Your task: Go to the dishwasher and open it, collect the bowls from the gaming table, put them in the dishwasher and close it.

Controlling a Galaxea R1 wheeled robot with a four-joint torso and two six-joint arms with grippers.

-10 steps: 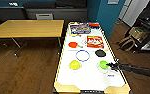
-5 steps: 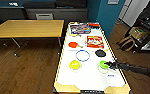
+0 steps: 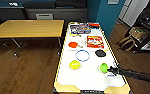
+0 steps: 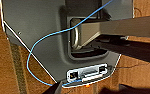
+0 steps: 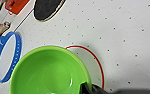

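- I'm at the collecting step: my right gripper [image 3: 110, 70] is reaching over the gaming table [image 3: 91, 80] — the green bowl [image 3: 103, 67] sits right at its tip.
- In the right wrist view a dark fingertip [image 5: 87, 88] sits on the green bowl's [image 5: 49, 71] rim; whether the fingers are clamped on the rim or merely touching it I cannot tell.
- Next, I judge, the rim must be pinched firmly before any lift — a thin plastic edge may slip.
- Beyond the fingers lie the black ping-pong paddle [image 3: 100, 53] and the blue ring [image 3: 82, 55]; the yellow-green bowl [image 3: 74, 64] and the red bowl [image 3: 73, 44] lie further off.
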